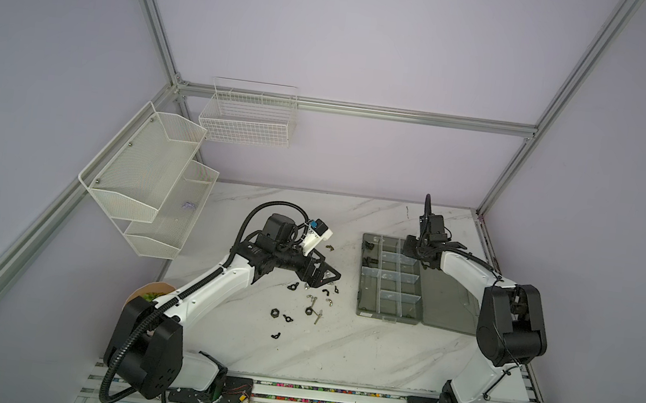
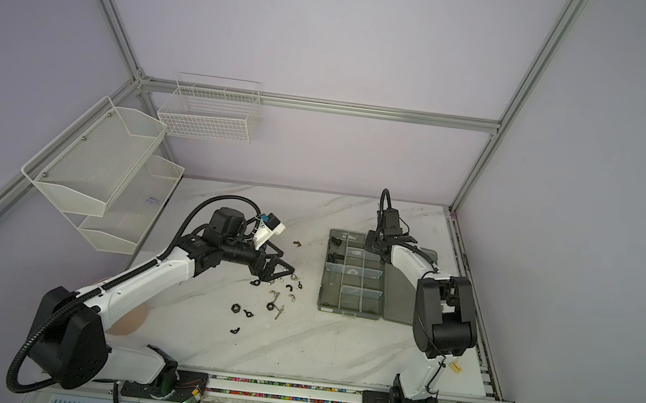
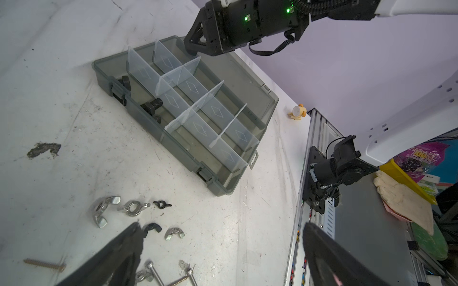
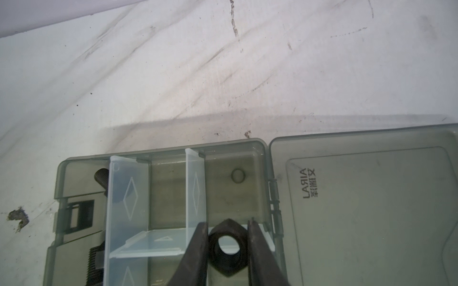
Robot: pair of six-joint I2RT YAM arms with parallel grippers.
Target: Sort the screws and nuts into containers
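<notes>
Right now your right gripper (image 4: 227, 229) is clenched on a black hex nut (image 4: 225, 267). A finger (image 4: 195, 250) presses against each of two opposite sides, and the bore faces the wrist camera. You have it over the far end of the organizer box (image 4: 158, 149), above the row of compartments that runs next to the hinge. Whether the nut is over the corner compartment or its neighbour, you cannot tell. The lid (image 4: 371, 210) lies flat and open on the table (image 1: 335, 359), beside the box on the side away from the loose parts. Black bolts (image 3: 151, 104) lie in the long compartment along the latch side.

Your left gripper (image 3: 221, 226) is released, its jaws spread wide. It is high above the loose hardware, well apart from the box. One finger's tip looks close to a small black wing nut (image 3: 152, 226) in the wrist view, but is well above it. Near it lie three silver wing nuts (image 3: 101, 210), a second black wing nut (image 3: 162, 203), a brass screw (image 3: 44, 263) and thin silver screws (image 3: 153, 272). In both top views two more black hex nuts (image 1: 275, 312) sit on the table, nearer the robot's base than that gripper.
</notes>
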